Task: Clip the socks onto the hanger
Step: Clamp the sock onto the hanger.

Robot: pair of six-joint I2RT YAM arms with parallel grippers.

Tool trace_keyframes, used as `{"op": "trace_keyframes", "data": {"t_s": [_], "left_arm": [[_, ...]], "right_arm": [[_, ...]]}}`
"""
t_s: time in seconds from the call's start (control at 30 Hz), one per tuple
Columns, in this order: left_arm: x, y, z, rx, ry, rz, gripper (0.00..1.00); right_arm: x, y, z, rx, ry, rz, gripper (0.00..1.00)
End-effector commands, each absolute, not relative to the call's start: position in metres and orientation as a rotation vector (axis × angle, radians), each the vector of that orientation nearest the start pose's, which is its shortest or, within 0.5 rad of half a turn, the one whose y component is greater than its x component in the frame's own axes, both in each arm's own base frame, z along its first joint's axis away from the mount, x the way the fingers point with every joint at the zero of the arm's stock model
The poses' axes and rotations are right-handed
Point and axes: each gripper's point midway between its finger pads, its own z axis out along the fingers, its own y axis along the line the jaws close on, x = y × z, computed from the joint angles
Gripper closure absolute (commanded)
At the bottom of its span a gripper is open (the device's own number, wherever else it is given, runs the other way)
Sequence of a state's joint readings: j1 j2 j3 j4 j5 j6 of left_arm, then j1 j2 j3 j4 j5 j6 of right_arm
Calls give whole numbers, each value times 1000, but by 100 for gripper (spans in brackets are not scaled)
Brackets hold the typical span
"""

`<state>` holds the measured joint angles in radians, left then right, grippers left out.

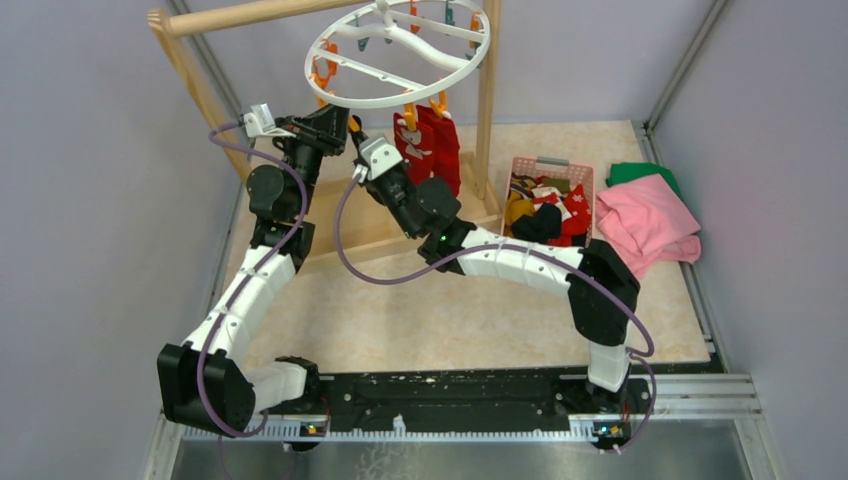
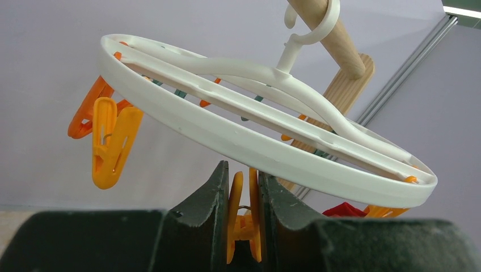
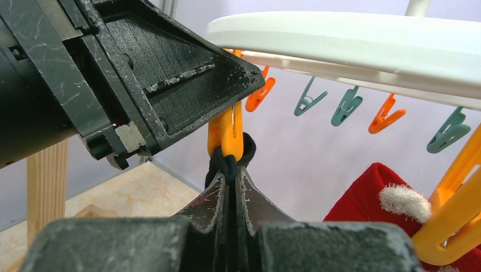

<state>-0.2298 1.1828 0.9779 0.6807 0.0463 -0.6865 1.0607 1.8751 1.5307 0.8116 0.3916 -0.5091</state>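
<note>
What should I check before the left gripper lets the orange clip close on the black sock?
1. Left gripper holds the orange clip between its fingers: ok.
2. Right gripper is shut on the black sock: ok.
3. Sock's top edge reaches the clip's lower end: ok.
4. Fabric sits between the clip's tips: cannot tell.
5. Red sock hangs apart from this clip: ok.

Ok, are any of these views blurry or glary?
Top external: sharp, evenly lit, only soft shadows. Left wrist: hanger crisp, left fingers dark and soft, bright strip top right. Right wrist: right fingers blurred, hanger rim nearly washed out.
</note>
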Motion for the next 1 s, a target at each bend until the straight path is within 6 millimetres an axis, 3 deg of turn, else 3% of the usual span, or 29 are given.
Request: {"op": "trace_keyframes", "data": {"t_s": [0.0,0.37,0.97], "left_arm": [[400,-137,423,-234,1228,-861,100],[401,-135,426,-230,1224,-840,100],[393,-133,433,-239,1201,-854,100]], "right_arm": [[347,421,480,-394,916,306,100],[354,413,445,-578,1012,305,100],[355,430,430,-615,1051,367,100]]}}
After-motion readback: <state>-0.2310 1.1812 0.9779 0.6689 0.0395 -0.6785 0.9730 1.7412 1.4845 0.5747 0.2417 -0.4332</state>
